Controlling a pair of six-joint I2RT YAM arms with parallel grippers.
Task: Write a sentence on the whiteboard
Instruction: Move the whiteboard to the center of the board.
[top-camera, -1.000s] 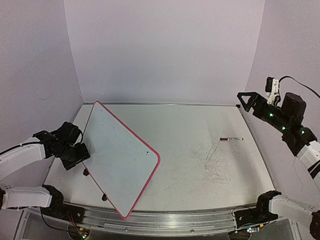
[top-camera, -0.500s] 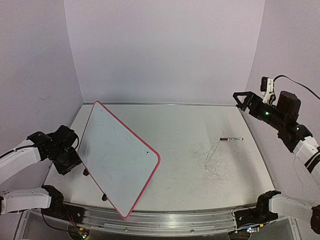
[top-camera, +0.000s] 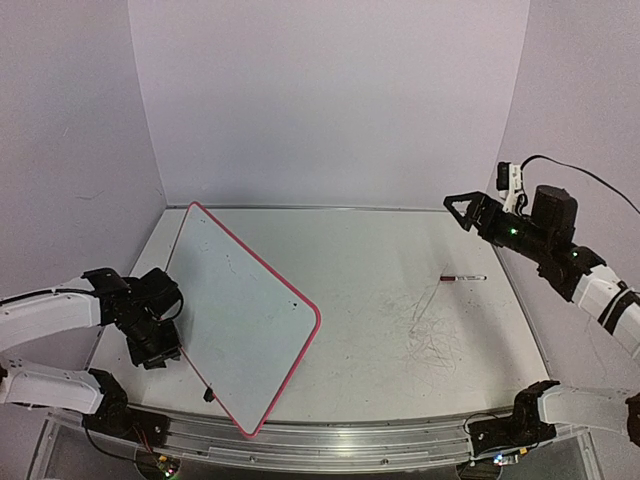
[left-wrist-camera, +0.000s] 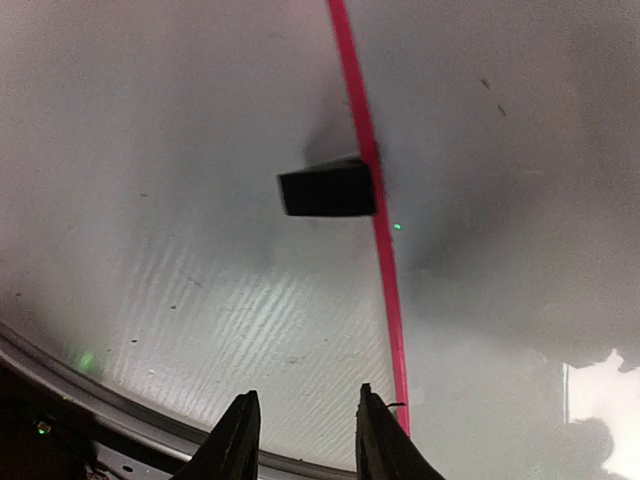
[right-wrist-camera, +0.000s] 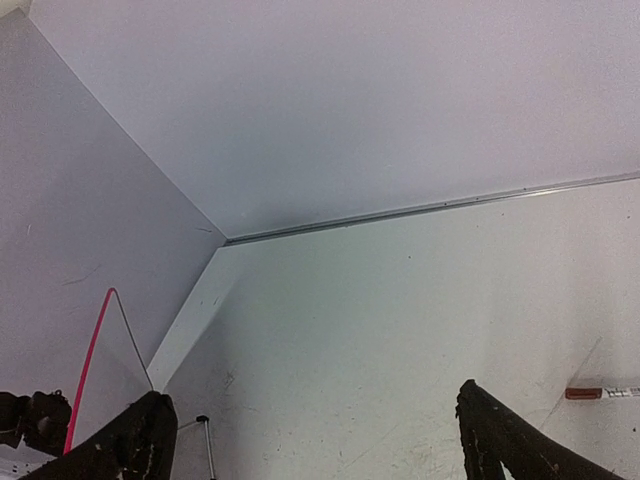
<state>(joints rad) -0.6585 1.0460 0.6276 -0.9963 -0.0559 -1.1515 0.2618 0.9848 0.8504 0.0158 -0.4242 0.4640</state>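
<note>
The whiteboard (top-camera: 240, 320), white with a red-pink rim, lies askew on the left of the table. No sentence shows on its face. My left gripper (top-camera: 163, 350) points down just outside the board's left edge. In the left wrist view its fingers (left-wrist-camera: 240, 440) stand a narrow gap apart with only bare table between them. There the rim (left-wrist-camera: 385, 260) runs just right of the right finger, and a black clip (left-wrist-camera: 328, 188) lies ahead. My right gripper (top-camera: 463, 208) hangs wide open above the table's right side. It holds nothing (right-wrist-camera: 315, 450).
A dark-capped marker (top-camera: 463, 277) lies on the table at the right, also in the right wrist view (right-wrist-camera: 600, 393). Grey scribbles (top-camera: 430, 335) mark the tabletop near it. A second black clip (top-camera: 208, 394) sits on the board's lower left edge. Walls enclose three sides.
My left gripper has come down and right to the board's left edge, its jaws narrowing. My right arm has swung left towards the table's middle, jaws still wide.
</note>
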